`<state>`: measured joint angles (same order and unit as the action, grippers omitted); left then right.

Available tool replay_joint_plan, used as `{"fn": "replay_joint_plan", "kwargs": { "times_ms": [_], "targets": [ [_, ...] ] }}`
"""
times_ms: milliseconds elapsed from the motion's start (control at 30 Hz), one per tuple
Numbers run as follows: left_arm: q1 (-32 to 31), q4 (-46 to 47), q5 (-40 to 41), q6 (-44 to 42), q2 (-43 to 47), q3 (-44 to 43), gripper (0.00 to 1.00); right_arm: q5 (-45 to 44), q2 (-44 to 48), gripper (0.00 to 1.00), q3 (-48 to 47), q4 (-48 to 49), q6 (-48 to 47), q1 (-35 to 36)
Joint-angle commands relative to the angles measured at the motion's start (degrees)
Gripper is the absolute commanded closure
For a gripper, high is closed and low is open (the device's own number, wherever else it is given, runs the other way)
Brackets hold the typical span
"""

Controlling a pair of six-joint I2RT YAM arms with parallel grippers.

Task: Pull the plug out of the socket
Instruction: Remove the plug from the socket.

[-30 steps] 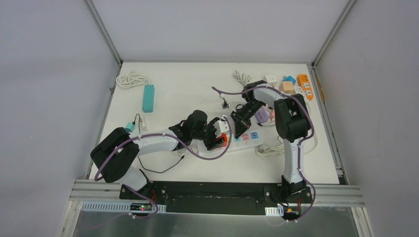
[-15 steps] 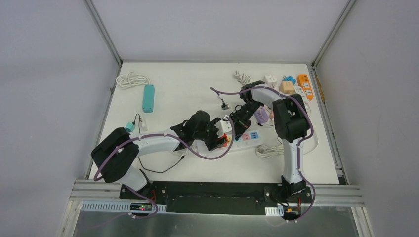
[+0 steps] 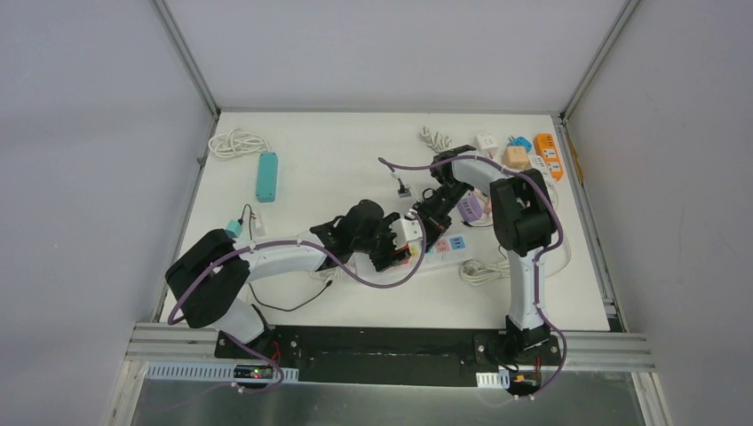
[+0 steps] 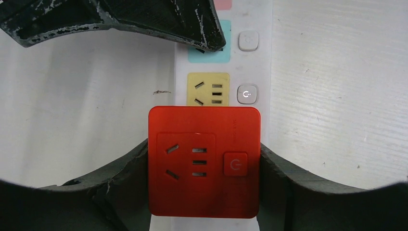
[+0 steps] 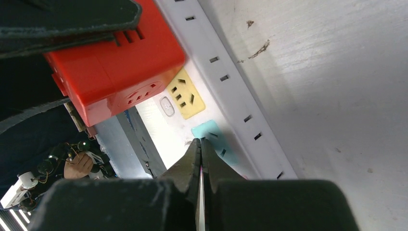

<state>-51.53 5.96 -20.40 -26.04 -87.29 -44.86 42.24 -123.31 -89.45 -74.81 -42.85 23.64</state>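
Overhead, the grip is hidden; close up, left gripper point(image 4: 204, 185) clamps the red square plastic plug point(image 4: 204, 139), right gripper point(image 5: 200, 144), tips together, touches the white plastic power strip point(image 4: 255, 67).

Overhead view bright and evenly lit; faint soft shadows on the white table point(image 3: 337, 169). Wrist views sharp centrally; black fingers point(image 4: 312, 202) soft-focused along the lower edge.

Plug point(image 4: 204, 166) on strip point(image 4: 262, 62), inside L claw point(image 4: 203, 163); R claw point(image 5: 200, 144) over strip just beyond.
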Motion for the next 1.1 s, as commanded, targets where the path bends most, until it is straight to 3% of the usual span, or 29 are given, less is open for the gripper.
{"fn": "replay_joint_plan", "kwargs": {
  "times_ms": [0,133,200,300,467,567,700,767,867,967,1067],
  "targets": [
    [-2.0,-4.6,5.9,-3.5,0.2,1.3,1.0,-9.7,-2.7,1.0,0.1,6.8,-1.2,0.4],
    [3.6,-0.2,-4.4,7.7,0.1,2.0,1.0,-10.1,-2.7,1.0,0.1,6.9,-1.1,0.4],
    [4.7,0.9,-5.7,9.5,-0.7,2.0,1.0,-10.1,-2.8,1.0,0.1,6.9,-1.0,0.4],
    [3.8,0.1,-2.4,7.7,-1.1,2.1,1.0,-10.6,-2.9,1.0,0.0,7.1,-0.9,0.4],
    [-3.0,-1.9,10.2,-4.1,0.5,3.1,1.0,-10.9,-2.9,1.0,0.0,7.2,-0.6,0.4],
    [-2.8,-1.7,10.5,-2.0,1.3,2.8,1.0,-11.2,-3.0,1.0,0.0,7.2,-0.6,0.4],
    [4.8,2.1,-4.6,10.3,1.1,2.8,1.0,-11.4,-3.1,1.0,0.0,7.3,-0.5,0.5],
    [6.4,6.1,-6.2,11.7,1.2,4.7,1.0,-11.4,-3.0,1.0,0.1,7.3,-0.5,0.5],
    [5.8,6.2,-3.3,8.8,1.5,5.6,1.0,-11.4,-3.0,1.0,0.0,7.3,-0.5,0.5],
    [-1.3,1.7,7.5,-1.7,2.3,5.1,1.0,-11.6,-3.1,1.0,0.0,7.3,-0.4,0.5],
    [-3.8,-1.3,12.5,-4.9,1.6,3.5,1.0,-11.7,-3.2,1.0,0.0,7.4,-0.4,0.5]
  ]
}}
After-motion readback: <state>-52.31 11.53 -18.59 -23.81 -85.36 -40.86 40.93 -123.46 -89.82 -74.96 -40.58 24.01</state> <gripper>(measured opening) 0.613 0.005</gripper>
